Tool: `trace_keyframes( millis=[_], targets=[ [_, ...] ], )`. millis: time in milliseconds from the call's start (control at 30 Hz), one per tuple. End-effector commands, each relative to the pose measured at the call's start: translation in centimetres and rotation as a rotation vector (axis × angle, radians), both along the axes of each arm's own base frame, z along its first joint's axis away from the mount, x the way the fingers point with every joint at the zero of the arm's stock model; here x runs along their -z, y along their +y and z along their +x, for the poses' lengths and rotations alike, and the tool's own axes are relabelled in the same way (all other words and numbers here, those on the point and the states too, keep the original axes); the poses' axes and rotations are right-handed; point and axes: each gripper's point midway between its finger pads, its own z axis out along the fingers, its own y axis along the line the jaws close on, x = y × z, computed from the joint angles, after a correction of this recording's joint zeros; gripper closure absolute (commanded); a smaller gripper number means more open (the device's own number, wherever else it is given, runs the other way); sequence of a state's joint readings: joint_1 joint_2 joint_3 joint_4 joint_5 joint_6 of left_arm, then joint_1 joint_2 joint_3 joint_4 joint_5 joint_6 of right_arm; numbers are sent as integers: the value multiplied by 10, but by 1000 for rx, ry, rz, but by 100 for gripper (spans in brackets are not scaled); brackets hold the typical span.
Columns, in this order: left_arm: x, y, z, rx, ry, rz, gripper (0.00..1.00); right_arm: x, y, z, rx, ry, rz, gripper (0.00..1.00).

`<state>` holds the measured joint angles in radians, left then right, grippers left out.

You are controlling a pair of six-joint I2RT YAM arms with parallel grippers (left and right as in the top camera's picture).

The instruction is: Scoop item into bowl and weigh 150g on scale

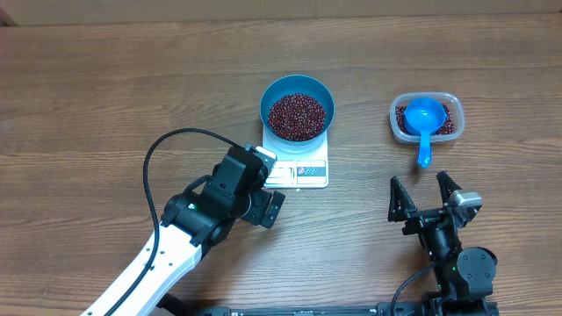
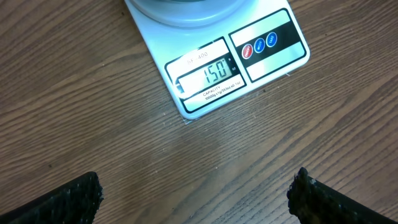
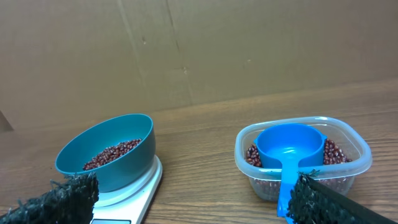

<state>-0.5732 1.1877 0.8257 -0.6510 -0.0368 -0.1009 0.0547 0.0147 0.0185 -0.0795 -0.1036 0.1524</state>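
Our left pincer (image 1: 268,183) stands released, its two dark fingers spread wide and holding nothing, low over the wooden table (image 1: 88,88). Just ahead of it lies the white kitchen scale (image 1: 307,168), its front left corner nearest to us. The grey display (image 2: 208,73) sits straight beyond the gap between the fingers and reads 150. Three round buttons (image 2: 259,45) lie to the right of the display. On the scale's platform, farther ahead of this pincer, rests the deep blue bowl (image 1: 297,88), upright, with a heap of dark red-brown beans (image 1: 296,116) covering its bottom. Our right pincer (image 1: 419,180) is likewise released, both fingers apart and empty, hovering well short of everything. Directly ahead of it stands a clear plastic tub (image 3: 354,163) holding more of the same beans. A small blue scoop (image 1: 423,118) lies in the tub, cup up. Its handle hangs over the near rim and points back toward this pincer without touching it. From the right pincer, the bowl and scale stand ahead and to the left, well apart from the tub.
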Motion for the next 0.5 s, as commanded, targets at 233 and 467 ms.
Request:
trace_keyframes(
  millis=[233,467],
  targets=[
    [-7,1,6,-1,-22,3,0,2,0,0,1,-5,-4,0],
    [-34,25,19,-77,-117,-45,0,2,0,0,1,-5,-4,0]
  ],
)
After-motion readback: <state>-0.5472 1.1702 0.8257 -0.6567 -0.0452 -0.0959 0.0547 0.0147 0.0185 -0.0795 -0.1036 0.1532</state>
